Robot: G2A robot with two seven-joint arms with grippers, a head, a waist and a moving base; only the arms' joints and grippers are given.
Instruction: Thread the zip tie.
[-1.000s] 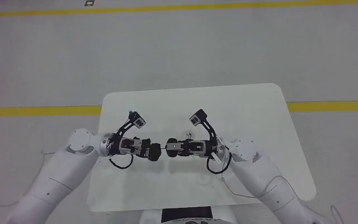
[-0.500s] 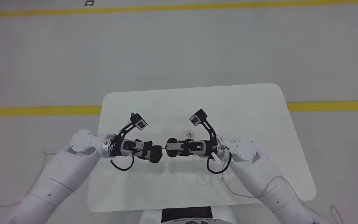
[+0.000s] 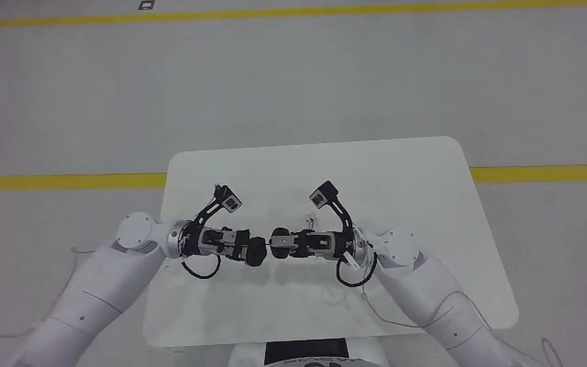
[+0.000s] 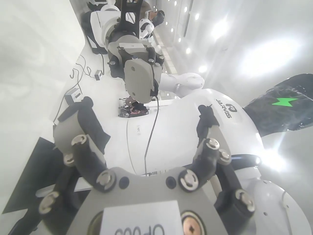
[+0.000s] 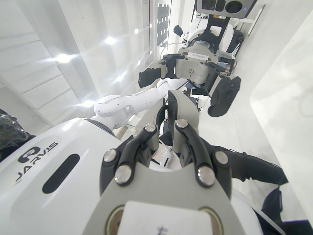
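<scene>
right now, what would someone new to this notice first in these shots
The left gripper and right gripper face each other tip to tip above the white table, left of its middle. The right one's fingers are shut on a thin black zip tie that runs between the left one's wide open fingers.

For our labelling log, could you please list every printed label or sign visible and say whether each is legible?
White sticker on the left gripper: a short code, legible.
White label on the right gripper: cut off at the edge, unreadable.
Floor marker: too small to read.
</scene>
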